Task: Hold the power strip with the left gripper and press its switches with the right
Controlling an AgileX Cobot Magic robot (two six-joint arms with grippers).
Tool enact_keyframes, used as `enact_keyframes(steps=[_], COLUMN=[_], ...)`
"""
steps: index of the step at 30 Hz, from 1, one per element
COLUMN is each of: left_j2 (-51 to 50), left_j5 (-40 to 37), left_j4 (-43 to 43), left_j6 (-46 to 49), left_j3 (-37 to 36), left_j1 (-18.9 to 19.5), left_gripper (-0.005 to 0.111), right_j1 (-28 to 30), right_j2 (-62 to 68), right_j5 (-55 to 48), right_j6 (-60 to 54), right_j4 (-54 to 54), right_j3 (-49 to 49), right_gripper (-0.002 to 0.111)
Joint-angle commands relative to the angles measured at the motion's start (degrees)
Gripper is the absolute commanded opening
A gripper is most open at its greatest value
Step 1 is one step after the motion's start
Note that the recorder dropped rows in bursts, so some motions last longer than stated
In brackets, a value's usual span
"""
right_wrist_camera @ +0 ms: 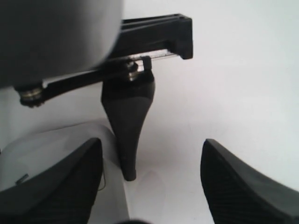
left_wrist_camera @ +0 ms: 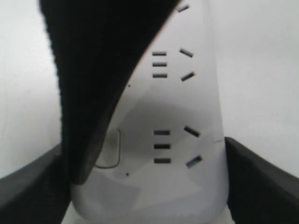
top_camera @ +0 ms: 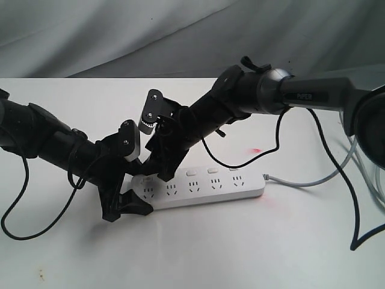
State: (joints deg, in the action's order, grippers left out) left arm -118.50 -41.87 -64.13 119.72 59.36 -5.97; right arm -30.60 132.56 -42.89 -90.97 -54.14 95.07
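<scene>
Now the left end effector [top_camera: 127, 208] grasps the strip [top_camera: 210, 188] at one end. The strip lies flat mid-counter, its cord running toward the right edge. The right end effector [top_camera: 157, 167] is released, one finger over the end switch. Press straight down, lightly, then step along the switches [top_camera: 212, 171].

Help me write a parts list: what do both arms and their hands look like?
Left arm: thick, all black, with a loose thin black cable. Right arm: black, with small pale lettering. The left hand and right hand are black two-finger claws, each with a white block at its wrist.
</scene>
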Motion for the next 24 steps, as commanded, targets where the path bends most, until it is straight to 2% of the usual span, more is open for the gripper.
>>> enact_keyframes(steps=[1, 14, 24], left_j2=[0.2, 0.2, 0.2], left_j5=[-0.1, -0.1, -0.1], left_j4=[-0.4, -0.4, -0.4], left_j6=[0.2, 0.2, 0.2], left_j3=[0.2, 0.2, 0.2], left_j1=[-0.3, -0.3, -0.3], left_gripper=[0.0, 0.0, 0.0], right_j1=[-0.3, -0.3, -0.3], right_j2=[-0.1, 1.8, 1.8], right_j5=[0.1, 0.1, -1.3], right_j6=[-0.3, 0.0, 2.9], right_j4=[-0.4, -0.1, 7.1], right_j3=[0.3, 0.3, 0.3], right_gripper=[0.057, 0.057, 0.057])
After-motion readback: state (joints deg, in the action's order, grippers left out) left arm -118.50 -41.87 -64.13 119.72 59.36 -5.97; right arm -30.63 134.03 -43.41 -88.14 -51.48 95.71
